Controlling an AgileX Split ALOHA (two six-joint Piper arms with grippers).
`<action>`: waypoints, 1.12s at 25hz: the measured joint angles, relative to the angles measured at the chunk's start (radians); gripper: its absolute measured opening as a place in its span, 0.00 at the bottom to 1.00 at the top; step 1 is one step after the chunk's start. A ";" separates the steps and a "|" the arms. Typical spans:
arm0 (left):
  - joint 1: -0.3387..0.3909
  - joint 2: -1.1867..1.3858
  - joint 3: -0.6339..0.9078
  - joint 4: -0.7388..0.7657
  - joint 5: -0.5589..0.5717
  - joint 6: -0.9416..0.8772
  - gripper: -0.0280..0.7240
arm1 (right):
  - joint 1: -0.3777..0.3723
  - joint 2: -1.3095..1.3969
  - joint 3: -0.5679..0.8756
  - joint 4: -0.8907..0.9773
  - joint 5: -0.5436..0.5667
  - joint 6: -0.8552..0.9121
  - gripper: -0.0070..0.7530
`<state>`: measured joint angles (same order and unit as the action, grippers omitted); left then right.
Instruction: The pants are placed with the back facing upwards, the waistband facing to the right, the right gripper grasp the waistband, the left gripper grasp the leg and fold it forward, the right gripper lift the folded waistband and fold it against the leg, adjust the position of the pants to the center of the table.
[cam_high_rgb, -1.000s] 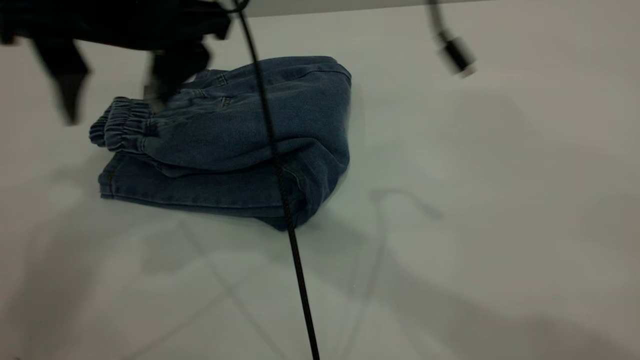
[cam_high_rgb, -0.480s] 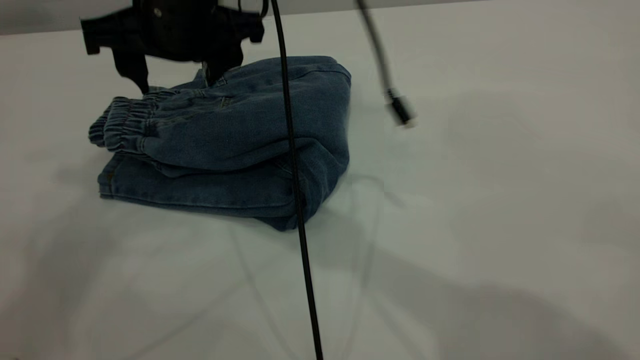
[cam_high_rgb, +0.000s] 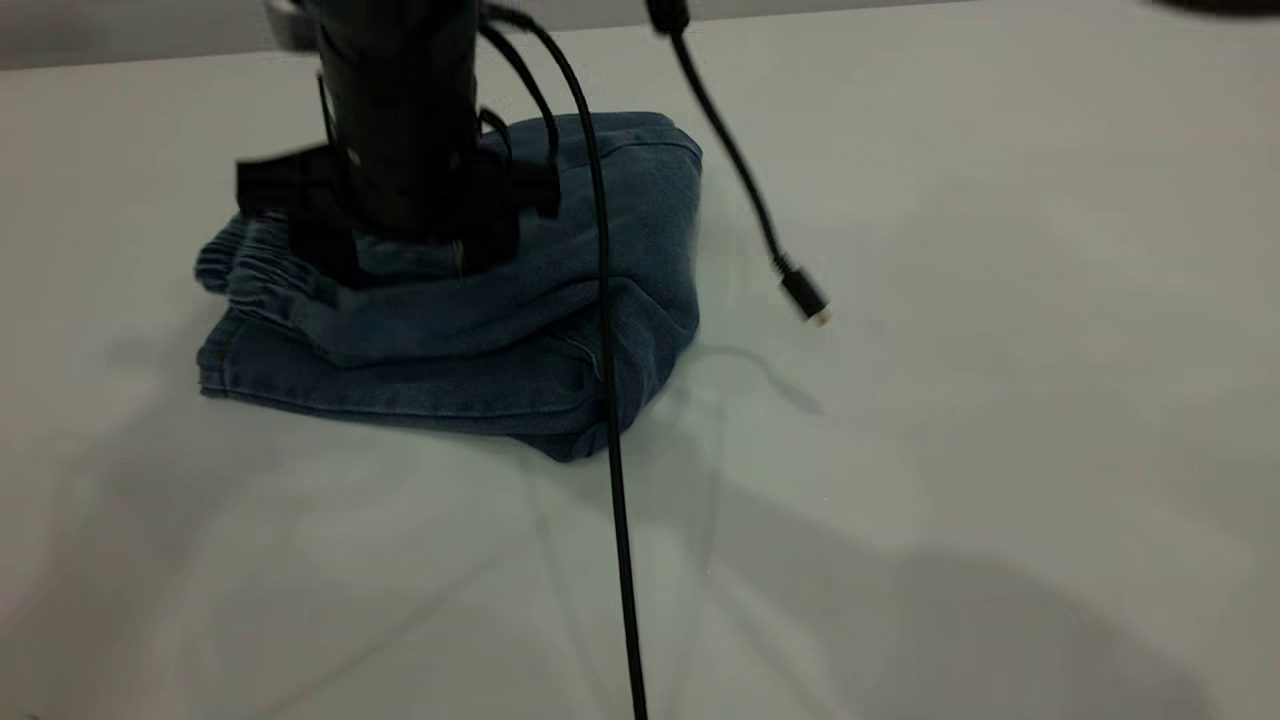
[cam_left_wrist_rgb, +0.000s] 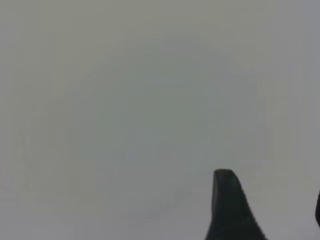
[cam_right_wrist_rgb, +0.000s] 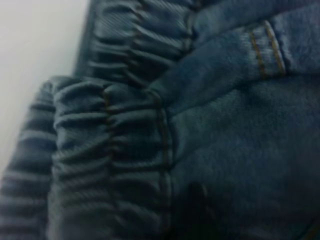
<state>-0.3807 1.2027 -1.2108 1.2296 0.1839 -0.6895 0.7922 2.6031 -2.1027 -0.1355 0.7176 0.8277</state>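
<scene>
The pants (cam_high_rgb: 600, 320) lie folded into a thick blue denim bundle on the table (cam_high_rgb: 950, 400), left of its middle. The gathered waistband (cam_high_rgb: 245, 270) lies on top at the bundle's left end, over a flat stitched leg hem (cam_high_rgb: 350, 385). My right gripper (cam_high_rgb: 405, 262) stands upright on the bundle just right of the waistband, open, its fingers spread and pressed into the denim. The right wrist view is filled by the waistband (cam_right_wrist_rgb: 125, 140) and one dark fingertip (cam_right_wrist_rgb: 197, 202). My left gripper (cam_left_wrist_rgb: 272, 210) is open over bare table (cam_left_wrist_rgb: 125, 110), away from the pants.
A black cable (cam_high_rgb: 612, 420) hangs from the right arm across the front of the bundle. A second loose cable ends in a plug (cam_high_rgb: 803, 293) dangling just right of the pants. Bare table stretches to the right and front.
The right gripper has swung from up at the left and come down onto the pants beside the waistband. The dangling plug has swung left and lower.
</scene>
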 joint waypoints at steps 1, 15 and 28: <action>0.000 0.000 0.000 0.000 0.000 0.000 0.54 | 0.000 0.008 0.000 -0.003 0.005 -0.006 0.65; 0.000 0.000 0.000 0.000 -0.009 0.000 0.53 | -0.007 0.013 -0.001 -0.061 0.257 -0.160 0.59; 0.000 -0.018 0.000 0.000 -0.013 0.000 0.53 | -0.029 0.013 0.000 -0.174 0.447 -0.214 0.58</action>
<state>-0.3807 1.1849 -1.2108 1.2296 0.1709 -0.6895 0.7630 2.6160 -2.1032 -0.3094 1.1648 0.6137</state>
